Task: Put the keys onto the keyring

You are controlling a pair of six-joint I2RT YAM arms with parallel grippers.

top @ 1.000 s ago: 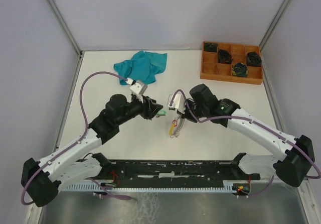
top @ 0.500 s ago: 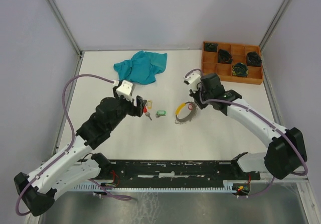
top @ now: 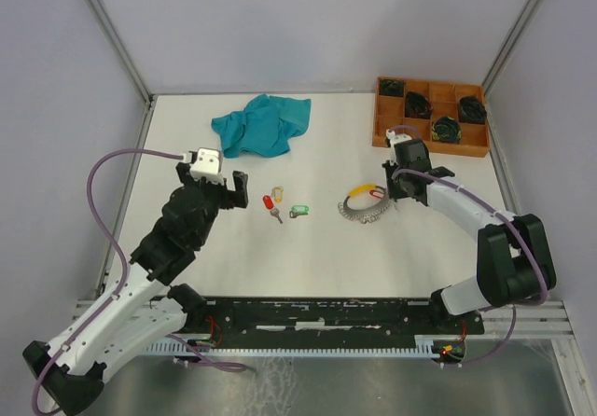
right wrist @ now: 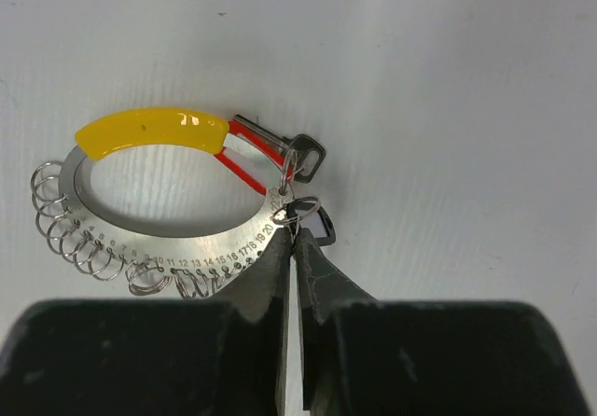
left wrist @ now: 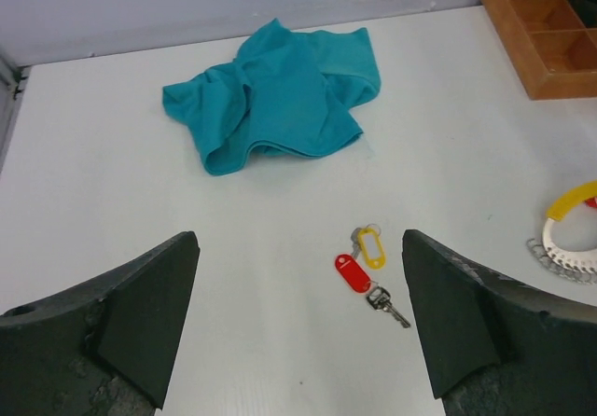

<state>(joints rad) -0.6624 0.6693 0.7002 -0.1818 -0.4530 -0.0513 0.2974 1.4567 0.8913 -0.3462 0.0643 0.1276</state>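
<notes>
Silver: three loose keys (top: 273,213), one keyring (right wrist: 149,129)

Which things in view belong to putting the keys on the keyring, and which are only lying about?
For the job: keyring; loose red-tagged key; yellow-tagged key; green-tagged key.
Lying about: teal cloth; wooden tray; dark coiled bundles.

left end effector (left wrist: 298,248): fingers spread wide | right end effector (right wrist: 294,234): fingers nearly together, arm extended forward
</notes>
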